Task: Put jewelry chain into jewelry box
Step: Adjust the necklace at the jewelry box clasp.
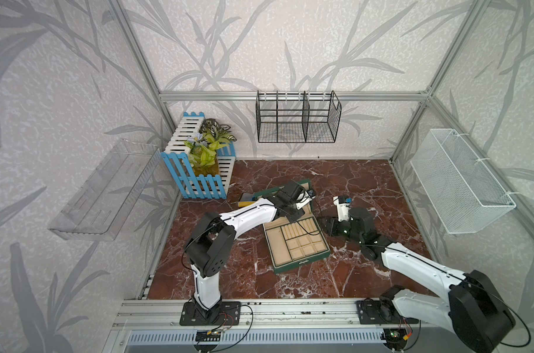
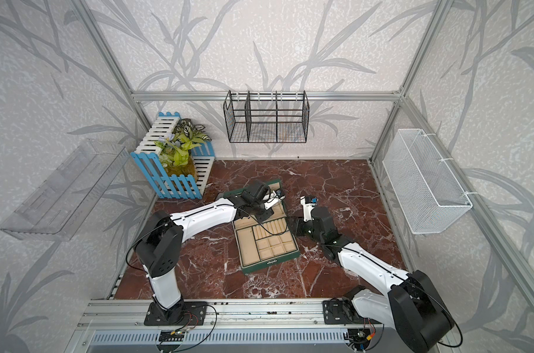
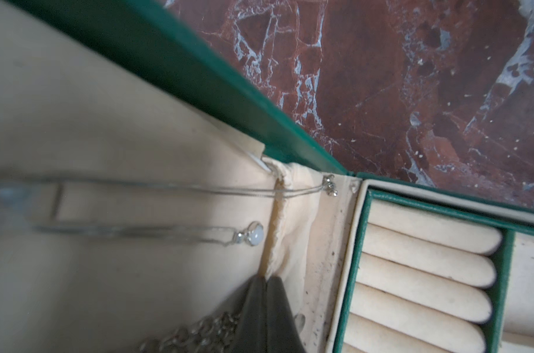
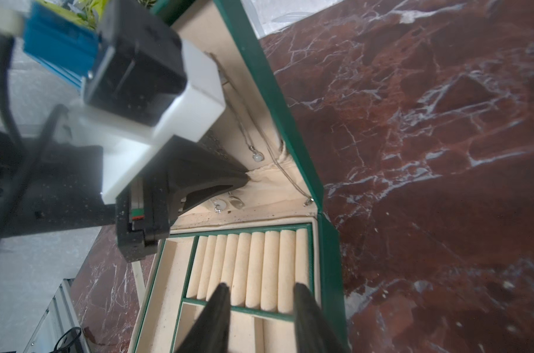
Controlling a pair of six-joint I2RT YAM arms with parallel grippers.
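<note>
Left gripper (image 3: pixel 265 284) is pinched together at the hem of the lid pocket (image 3: pixel 296 220), jewelry chain (image 3: pixel 195 336) bunched just beside it inside the lid (image 3: pixel 91 107). Right gripper (image 4: pixel 261 287) hangs apart, empty, over the ring rolls (image 4: pixel 247 259) of the open jewelry box (image 1: pixel 301 265).

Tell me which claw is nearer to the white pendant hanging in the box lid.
Left. The left claw is shut inside the lid, close beside the pendant. The right claw hovers over the ring rolls, farther off.
</note>
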